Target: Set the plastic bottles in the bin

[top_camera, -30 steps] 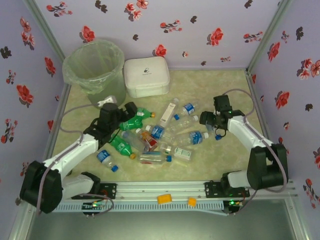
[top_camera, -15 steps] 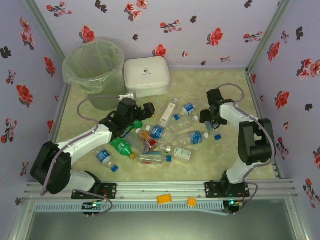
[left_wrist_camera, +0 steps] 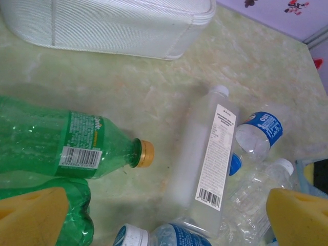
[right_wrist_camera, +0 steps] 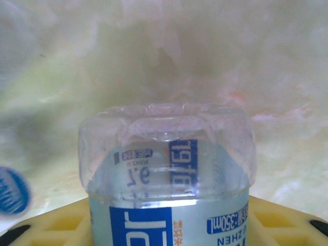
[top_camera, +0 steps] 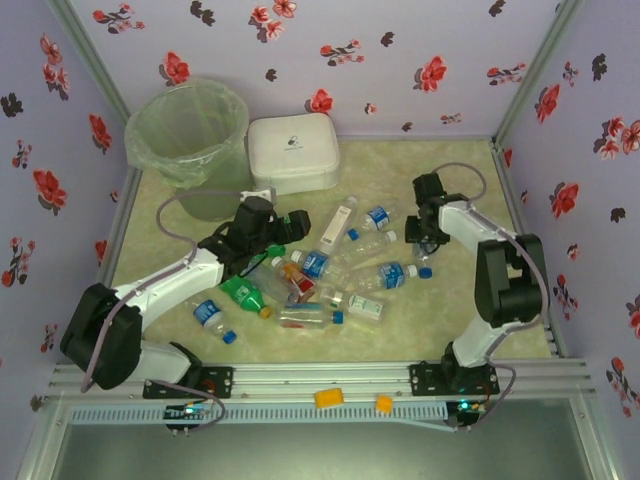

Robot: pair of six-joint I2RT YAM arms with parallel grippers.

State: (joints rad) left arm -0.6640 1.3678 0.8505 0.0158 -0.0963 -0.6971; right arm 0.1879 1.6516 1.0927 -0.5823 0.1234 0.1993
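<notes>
Several plastic bottles (top_camera: 330, 275) lie in a loose heap mid-table. My left gripper (top_camera: 291, 222) hangs open over the heap's far left end. Its yellow pads (left_wrist_camera: 31, 218) straddle a green bottle with a yellow cap (left_wrist_camera: 72, 143) and a flat clear bottle with a white label (left_wrist_camera: 210, 154). My right gripper (top_camera: 424, 243) is at the heap's right side, closing on a clear bottle with a blue label (right_wrist_camera: 166, 174) whose base points away from the wrist. The bin (top_camera: 190, 140), lined with a clear bag, stands at the far left corner.
A white rounded square box (top_camera: 293, 152) sits beside the bin, close behind the left gripper, and its wall (left_wrist_camera: 107, 25) crosses the top of the left wrist view. Flowered walls close in three sides. Another green bottle (top_camera: 243, 293) lies near the left arm.
The left arm swung right and farther out over the heap, then held. The right gripper came down a little and began closing.
</notes>
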